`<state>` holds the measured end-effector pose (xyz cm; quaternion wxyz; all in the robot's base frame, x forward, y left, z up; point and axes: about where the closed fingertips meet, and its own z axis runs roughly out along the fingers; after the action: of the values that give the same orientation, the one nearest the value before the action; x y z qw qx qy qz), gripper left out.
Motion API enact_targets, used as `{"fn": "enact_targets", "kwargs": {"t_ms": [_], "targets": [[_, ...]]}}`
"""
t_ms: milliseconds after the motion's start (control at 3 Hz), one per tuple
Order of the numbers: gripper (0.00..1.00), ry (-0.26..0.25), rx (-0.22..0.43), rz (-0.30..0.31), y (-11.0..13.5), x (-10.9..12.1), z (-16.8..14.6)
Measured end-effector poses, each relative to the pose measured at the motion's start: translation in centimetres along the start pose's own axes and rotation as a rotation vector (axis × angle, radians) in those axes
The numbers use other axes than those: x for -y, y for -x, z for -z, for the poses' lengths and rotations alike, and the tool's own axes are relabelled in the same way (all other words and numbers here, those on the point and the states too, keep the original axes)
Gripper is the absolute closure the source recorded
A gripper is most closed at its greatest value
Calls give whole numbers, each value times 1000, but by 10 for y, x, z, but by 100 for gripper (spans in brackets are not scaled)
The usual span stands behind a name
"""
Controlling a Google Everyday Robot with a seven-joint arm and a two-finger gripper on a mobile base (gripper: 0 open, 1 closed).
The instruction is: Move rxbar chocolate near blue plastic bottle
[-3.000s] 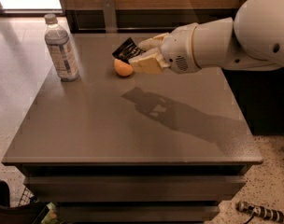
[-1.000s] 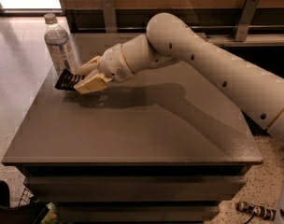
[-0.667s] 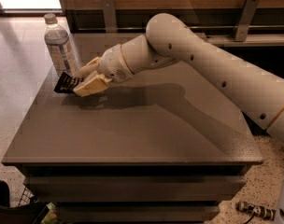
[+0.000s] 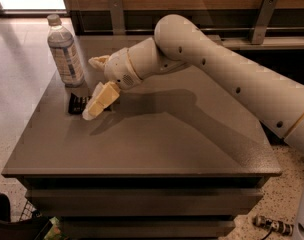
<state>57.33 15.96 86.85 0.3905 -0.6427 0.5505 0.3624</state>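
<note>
The blue plastic bottle [image 4: 66, 51] stands upright at the table's far left corner. The rxbar chocolate [image 4: 77, 104] lies flat on the table just in front of the bottle, a short gap from its base. My gripper [image 4: 90, 88] hovers right beside the bar, open and empty. One tan finger [image 4: 101, 100] slants down over the bar's right end; the other finger [image 4: 98, 61] points toward the bottle. The white arm reaches in from the right.
The grey table [image 4: 157, 144] has its left edge close to the bar and bottle. A wood-panelled wall with metal brackets [image 4: 262, 19] runs behind. A dark bag [image 4: 12, 224] sits on the floor at the front left. The orange fruit is out of view.
The gripper has let go of the bar and opened. The bar now lies on the table in front of the bottle.
</note>
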Motion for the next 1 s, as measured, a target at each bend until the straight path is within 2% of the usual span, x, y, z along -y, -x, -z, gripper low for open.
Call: {"fn": "enact_targets", "kwargs": {"t_ms": [333, 667, 1000], "targets": [[0, -105, -63, -71, -2, 2, 41], [0, -236, -117, -156, -5, 10, 96], [0, -463, -107, -259, -29, 24, 189]]}}
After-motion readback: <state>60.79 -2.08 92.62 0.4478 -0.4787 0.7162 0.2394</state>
